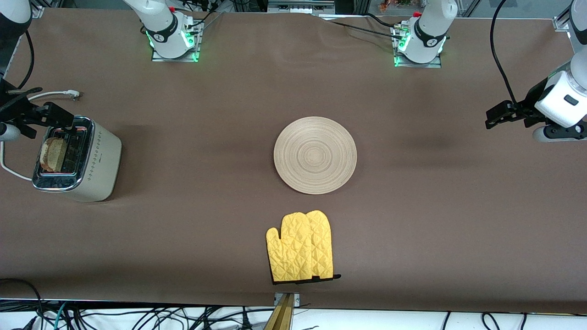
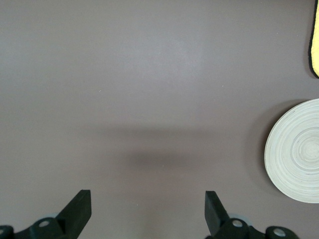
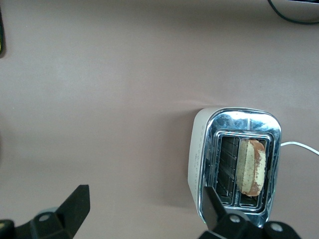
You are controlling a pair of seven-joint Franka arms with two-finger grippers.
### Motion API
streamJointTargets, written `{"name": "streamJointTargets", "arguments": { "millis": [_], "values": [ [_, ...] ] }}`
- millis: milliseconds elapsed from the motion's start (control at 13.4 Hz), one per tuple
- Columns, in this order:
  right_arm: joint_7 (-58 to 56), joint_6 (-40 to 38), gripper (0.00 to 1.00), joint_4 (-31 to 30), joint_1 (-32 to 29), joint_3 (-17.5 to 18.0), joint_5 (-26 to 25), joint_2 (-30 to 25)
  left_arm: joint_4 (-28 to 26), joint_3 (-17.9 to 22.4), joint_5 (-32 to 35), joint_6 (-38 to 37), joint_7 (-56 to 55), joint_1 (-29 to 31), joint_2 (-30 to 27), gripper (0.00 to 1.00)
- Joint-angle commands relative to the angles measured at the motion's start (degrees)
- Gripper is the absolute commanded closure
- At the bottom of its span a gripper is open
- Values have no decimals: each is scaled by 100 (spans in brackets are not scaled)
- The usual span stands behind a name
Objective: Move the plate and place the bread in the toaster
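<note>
1. Plate (image 1: 315, 155): the round, pale wooden disc with ring grain lies flat on the brown table (image 1: 412, 220) at the middle of the front frame, nothing on it. It also shows at the right edge of the left wrist frame (image 2: 296, 150).
2. Toaster (image 1: 80, 158): the cream body with a chrome top stands at the left edge of the front frame, toward the right arm's end of the table and well apart from the plate. Its white cord (image 1: 50, 95) trails toward the upper left of the frame. In the right wrist frame the toaster (image 3: 234, 164) sits in the lower right, both slots facing the camera.
3. Oven mitt (image 1: 300, 246): the yellow quilted mitt lies flat in the lower middle of the front frame, nearer to the front camera than the plate and not touching it.
4. Bread (image 1: 52, 154): one brown-crusted slice stands on edge in one toaster slot, its top edge showing above the chrome. The right wrist frame shows it (image 3: 250, 167) in one slot, with the neighbouring slot unfilled.
5. Right gripper (image 1: 48, 120): it hangs over the toaster's top at the left edge of the front frame, fingers spread and grasping nothing.
6. Left gripper (image 1: 497, 117): it hangs over bare table at the right edge of the front frame, well apart from the plate, fingers spread and grasping nothing.
</note>
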Motion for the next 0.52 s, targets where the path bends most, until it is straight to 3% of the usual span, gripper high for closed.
{"name": "streamJointTargets", "arguments": {
  "millis": [0,449],
  "values": [
    [8,-5,0,175,-73,59,14,131,64,-25,221,-100,53,-12,-28,0],
    [-1,3,0,220,-91,50,-117,237,64,-33,221,-118,53,-12,-37,0]
  ]
}}
